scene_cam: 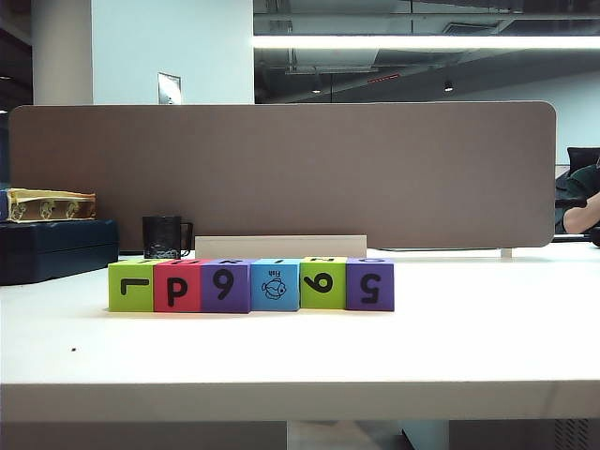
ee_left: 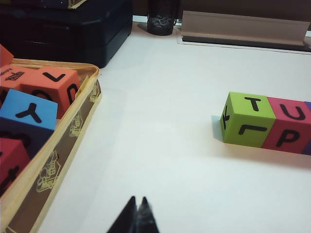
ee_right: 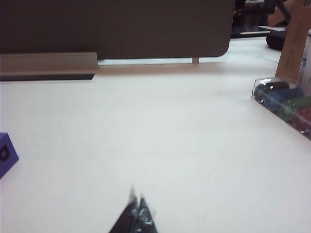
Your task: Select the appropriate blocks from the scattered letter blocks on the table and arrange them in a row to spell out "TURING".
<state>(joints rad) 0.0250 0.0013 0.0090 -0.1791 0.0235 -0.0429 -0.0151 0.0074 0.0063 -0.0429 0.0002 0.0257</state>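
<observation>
since the six letter blocks [scene_cam: 251,285] are already lined up touching along a nine-to-three axis on the table [scene_cam: 300,356], nothing is held by the clenched left end effector [ee_left: 137,203] or the clenched right end effector [ee_right: 136,199], the row lying toward two o'clock of the left and ten o'clock of the right.

Only claw tips visible, none of the arms. Left claw [ee_left: 137,209]: two black, tapered fingertips pressed together, wedge-shaped, matte with slight sheen at edges. Right claw [ee_right: 136,208]: same black pointed pair, tips meeting, faint pale highlights along the edges. No cables, screws or markings discernible.
</observation>
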